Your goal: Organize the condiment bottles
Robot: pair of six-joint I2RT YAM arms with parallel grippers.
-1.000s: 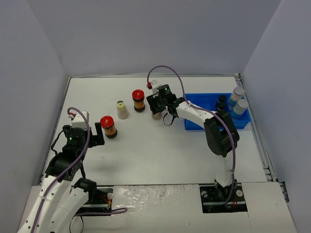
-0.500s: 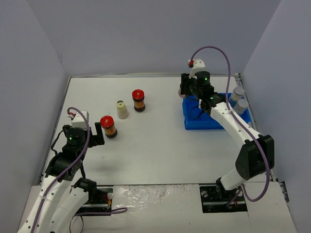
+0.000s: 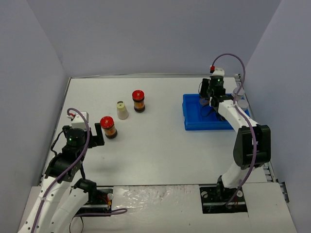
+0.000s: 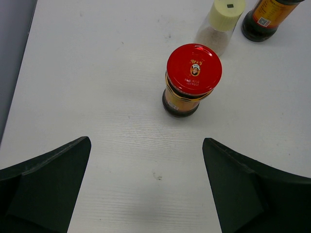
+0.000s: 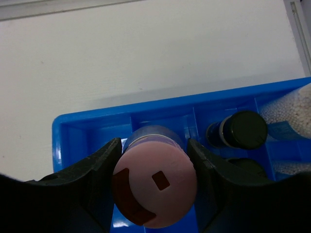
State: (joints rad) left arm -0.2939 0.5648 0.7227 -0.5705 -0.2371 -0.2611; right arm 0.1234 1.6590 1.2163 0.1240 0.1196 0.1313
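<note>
While the left tool [image 4: 146, 141] waits wide open before a red-lidded dark sauce jar [image 4: 193, 69], the right tool [image 5: 154, 162], clamped on the pink-capped jar [image 5: 154, 191], has swung from the white surface's [image 3: 160, 145] middle to above the blue plastic tray [image 5: 87, 127]; release seems next.

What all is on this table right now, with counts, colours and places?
near red-lidded jar: one, dark sauce, table's left-front
far red-lidded jar: one, dark sauce, farther back
cream bottle: one, cream, between those jars
pink-capped bottle: one, pink, held above the tray
black-capped jars: two seen, dark, inside the tray
pale-grained bottle: at least one, whitish, tray's right end
blue tray: one, blue, table's right side
left end effector: one, black, open, facing the near jar
right end effector: one, black, gripping the pink-capped bottle
</note>
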